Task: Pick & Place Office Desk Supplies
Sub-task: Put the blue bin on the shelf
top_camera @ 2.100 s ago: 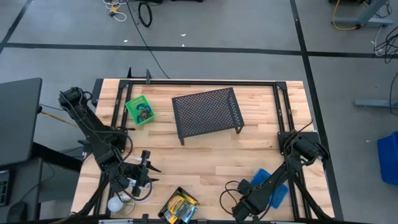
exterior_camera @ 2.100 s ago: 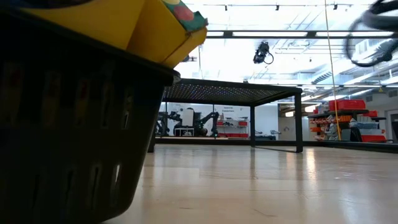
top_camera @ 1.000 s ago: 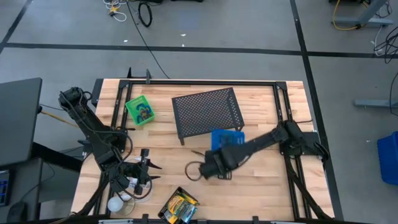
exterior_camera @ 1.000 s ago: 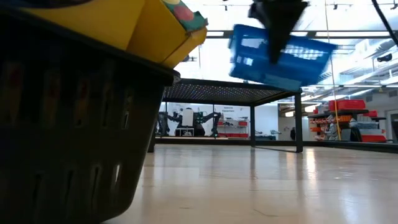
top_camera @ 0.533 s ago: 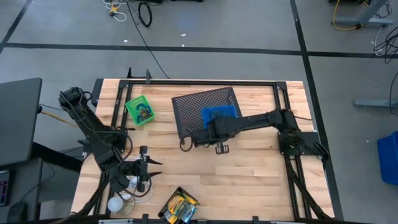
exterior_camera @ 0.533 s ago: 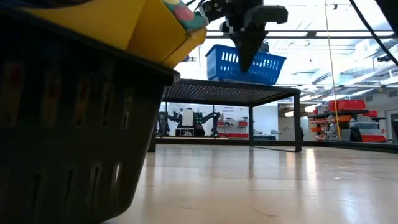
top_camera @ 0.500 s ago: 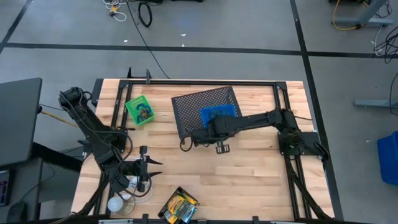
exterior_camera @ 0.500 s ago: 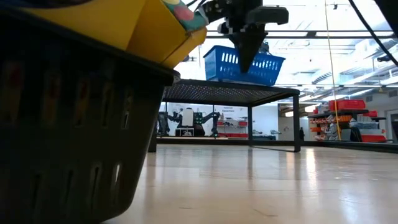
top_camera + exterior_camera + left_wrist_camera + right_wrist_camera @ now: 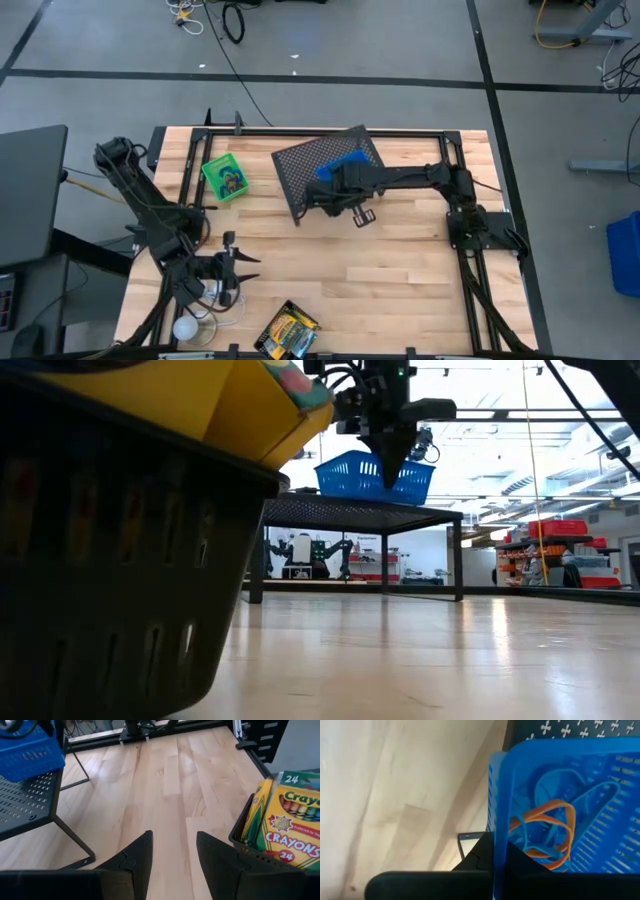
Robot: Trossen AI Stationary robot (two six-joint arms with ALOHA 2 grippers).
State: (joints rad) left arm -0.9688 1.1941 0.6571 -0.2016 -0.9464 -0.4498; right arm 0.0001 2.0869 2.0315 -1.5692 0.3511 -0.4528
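Note:
My right gripper (image 9: 389,466) is shut on a blue tray (image 9: 352,478) that holds orange and blue loops (image 9: 545,832). The tray sits over the black mesh shelf (image 9: 305,160) at the table's far middle. My left gripper (image 9: 238,266) hangs open near the table's front left with nothing between its fingers (image 9: 142,855). A green tray (image 9: 225,177) stands on the table at the far left. At the near edge stands a black tray (image 9: 288,333) holding crayon boxes (image 9: 292,827). My right gripper pinches one side wall of the blue tray (image 9: 499,820) at its rim, one finger outside (image 9: 479,857) and one inside the tray. The fingers come from above, pointing steeply down. The tray hangs nearly level, its bottom (image 9: 370,501) meeting the shelf's top in the low view.
A white ball (image 9: 185,328) and a white coiled cable (image 9: 215,300) lie near my left arm at the front left. Bare wood stretches across the table's middle and right (image 9: 400,270). Black frame rails (image 9: 330,131) run along the far edge.
My right gripper has swung from the table's near right toward the far edge, rolling as it went, and carried the blue tray onto the mesh shelf. The tray has come from tilted to nearly level. The shelf has shifted a little toward the far left.

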